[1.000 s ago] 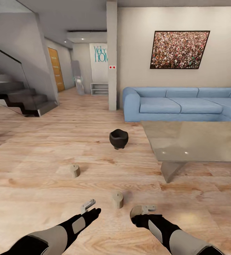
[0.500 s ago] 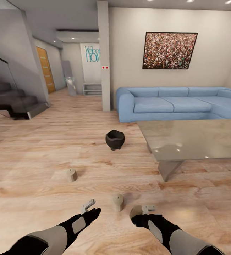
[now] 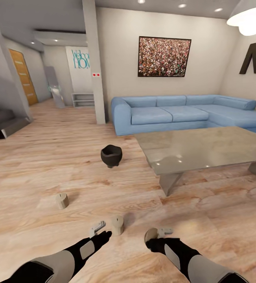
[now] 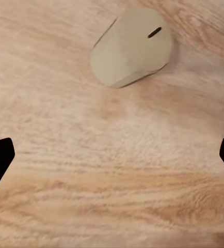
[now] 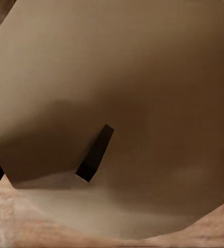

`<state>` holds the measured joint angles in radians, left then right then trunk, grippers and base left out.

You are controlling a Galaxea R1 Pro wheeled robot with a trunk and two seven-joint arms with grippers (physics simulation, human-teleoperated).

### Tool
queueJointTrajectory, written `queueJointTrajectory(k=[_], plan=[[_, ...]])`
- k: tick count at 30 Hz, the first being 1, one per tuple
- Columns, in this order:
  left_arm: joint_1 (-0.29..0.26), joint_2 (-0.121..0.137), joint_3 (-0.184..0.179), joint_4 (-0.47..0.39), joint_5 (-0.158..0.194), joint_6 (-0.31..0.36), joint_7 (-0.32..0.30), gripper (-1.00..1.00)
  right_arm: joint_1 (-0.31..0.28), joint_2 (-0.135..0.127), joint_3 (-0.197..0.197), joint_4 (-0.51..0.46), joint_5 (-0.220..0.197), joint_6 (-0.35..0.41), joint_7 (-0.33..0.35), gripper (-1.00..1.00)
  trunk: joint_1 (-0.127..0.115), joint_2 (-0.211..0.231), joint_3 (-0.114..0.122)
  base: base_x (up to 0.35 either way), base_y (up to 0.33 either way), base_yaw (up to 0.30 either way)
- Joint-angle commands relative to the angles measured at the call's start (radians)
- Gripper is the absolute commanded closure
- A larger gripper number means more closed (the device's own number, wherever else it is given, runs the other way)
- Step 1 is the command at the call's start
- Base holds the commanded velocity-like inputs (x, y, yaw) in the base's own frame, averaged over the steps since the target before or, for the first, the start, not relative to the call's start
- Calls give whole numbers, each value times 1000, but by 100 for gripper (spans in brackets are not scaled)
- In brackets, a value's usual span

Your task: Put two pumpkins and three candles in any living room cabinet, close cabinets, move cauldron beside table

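Between the clenched jaws of the right gripper (image 3: 156,234) sits a candle (image 5: 117,113), while the left gripper (image 3: 99,229) gapes above another candle (image 4: 131,47).

Light wood planks with a visible grain and a soft sheen are seen across the floor (image 3: 57,165). A glossy grey glass top, in which ceiling lights are mirrored, is carried by the table (image 3: 206,147). The cauldron (image 3: 111,155) is rendered matt black. The candles (image 3: 62,201) (image 3: 117,225) (image 4: 131,47) are shown in a dull, smooth grey-tan, waxy in look. The sofa (image 3: 171,114) is covered in matt blue cloth. The walls are plain and matt.
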<state>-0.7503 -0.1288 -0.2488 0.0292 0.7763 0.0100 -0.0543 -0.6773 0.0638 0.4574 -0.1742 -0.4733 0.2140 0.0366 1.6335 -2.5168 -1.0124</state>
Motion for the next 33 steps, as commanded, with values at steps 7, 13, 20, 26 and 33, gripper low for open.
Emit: queueJointTrajectory(k=[7,13,20,26,33], plan=[[-1,1,-7,3,11,1,-6,-100,-1,-1,3,-1,-2,4,-1,100,0,0,-1,-16,10,-295],[-1,1,-7,3,11,1,-6,-100,-1,-1,3,-1,-2,4,-1,100,0,0,-1,-112,174,-295],[-1,1,-7,3,11,1,-6,-100,-1,-1,3,-1,-2,4,-1,100,0,0,-1,-149,236,-295],[-1,1,-7,2,11,2,-6,-100,-1,-1,3,-1,-2,4,-1,100,0,0,-1,-171,244,-295],[-1,1,-7,2,11,2,-6,-100,-1,-1,3,-1,-2,4,-1,100,0,0,-3,-176,246,-296]])
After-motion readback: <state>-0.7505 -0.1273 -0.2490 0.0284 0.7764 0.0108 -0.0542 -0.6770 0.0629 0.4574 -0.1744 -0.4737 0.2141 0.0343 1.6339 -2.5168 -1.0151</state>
